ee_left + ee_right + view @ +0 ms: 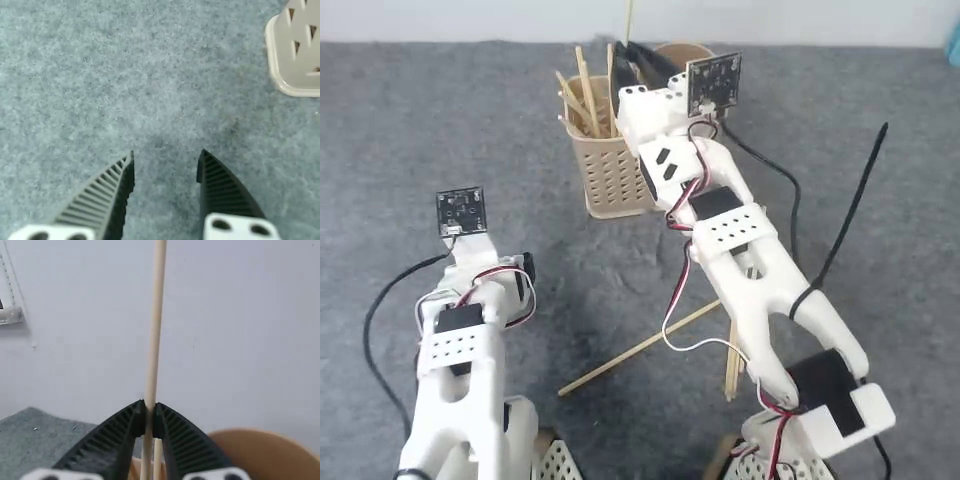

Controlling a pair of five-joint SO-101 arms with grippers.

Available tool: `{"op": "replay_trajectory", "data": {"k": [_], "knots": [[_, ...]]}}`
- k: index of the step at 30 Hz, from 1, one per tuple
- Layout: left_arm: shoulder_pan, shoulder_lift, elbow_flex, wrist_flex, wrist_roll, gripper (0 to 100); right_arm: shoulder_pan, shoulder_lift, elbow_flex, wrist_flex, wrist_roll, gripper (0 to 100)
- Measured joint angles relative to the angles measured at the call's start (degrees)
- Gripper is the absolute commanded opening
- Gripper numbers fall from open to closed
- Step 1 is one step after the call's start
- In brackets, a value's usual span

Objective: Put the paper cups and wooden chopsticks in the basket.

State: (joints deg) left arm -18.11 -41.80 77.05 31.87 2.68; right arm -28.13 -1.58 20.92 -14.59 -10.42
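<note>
**Right gripper holds a chopstick upright over the basket**

Over on the left, the left gripper [165, 157] hangs low over the grey tabletop [440, 120]. Its jaws are parted with nothing between them, just bare felt below. That arm sits well apart from the action, and a corner of the basket [295, 55] peeks in at the edge of its wrist view.

Moving toward the middle, the basket [615, 180] stands upright near the far edge of the tabletop. It is beige with perforated walls. Several sticks [588, 100] are already inside, leaning at different angles and poking out above the rim.

Right above the basket's far side is the right gripper [149, 412]. Its jaws are clamped tight on a chopstick [156, 315], which stands nearly vertical and rises high above the fingertips. From overhead, the top of that chopstick [628, 20] shows pale against the wall. Another stick end [158, 455] shows just under the jaws.

Just to the right, a brown cup [685, 50] sits close behind the gripper and beside the basket. I can't tell whether it touches the basket. The right wrist view catches its rim [260, 450] beyond the jaws.

In the foreground, a loose chopstick [640, 348] lies flat on the tabletop. It runs diagonally and passes under the right arm. A second loose one [731, 375] lies nearly straight beside it, partly hidden by the arm.

On the far right, a black cable [860, 200] trails across the felt.
</note>
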Motion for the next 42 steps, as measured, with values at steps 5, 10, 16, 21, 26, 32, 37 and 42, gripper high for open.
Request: {"op": "replay_trajectory", "data": {"k": [5, 10, 16, 21, 26, 32, 37, 42], "knots": [[0.0, 0.0, 0.0, 0.0, 0.0, 20, -0.26, 0.0, 0.0, 1.85, 0.0, 14.7], [0.0, 0.0, 0.0, 0.0, 0.0, 20, -0.26, -0.97, -1.41, 10.29, 0.0, 11.8], [0.0, 0.0, 0.0, 0.0, 0.0, 20, 0.0, -9.05, -1.49, 22.33, 0.0, 11.8], [0.0, 0.0, 0.0, 0.0, -0.09, 20, 2.11, -22.07, -1.49, 37.63, 0.0, 11.7], [0.0, 0.0, 0.0, 0.0, -0.09, 20, 10.02, -34.02, -1.49, 51.78, 0.0, 11.7], [0.0, 0.0, 0.0, 0.0, -0.09, 20, 16.09, -39.12, -1.58, 72.88, 0.0, 11.7], [0.0, 0.0, 0.0, 0.0, -0.09, 20, 18.29, -37.27, -0.09, 88.18, 0.0, 12.2], [0.0, 0.0, 0.0, 0.0, -0.09, 20, 19.16, -27.96, 10.29, 85.89, 0.0, 11.9]]}}
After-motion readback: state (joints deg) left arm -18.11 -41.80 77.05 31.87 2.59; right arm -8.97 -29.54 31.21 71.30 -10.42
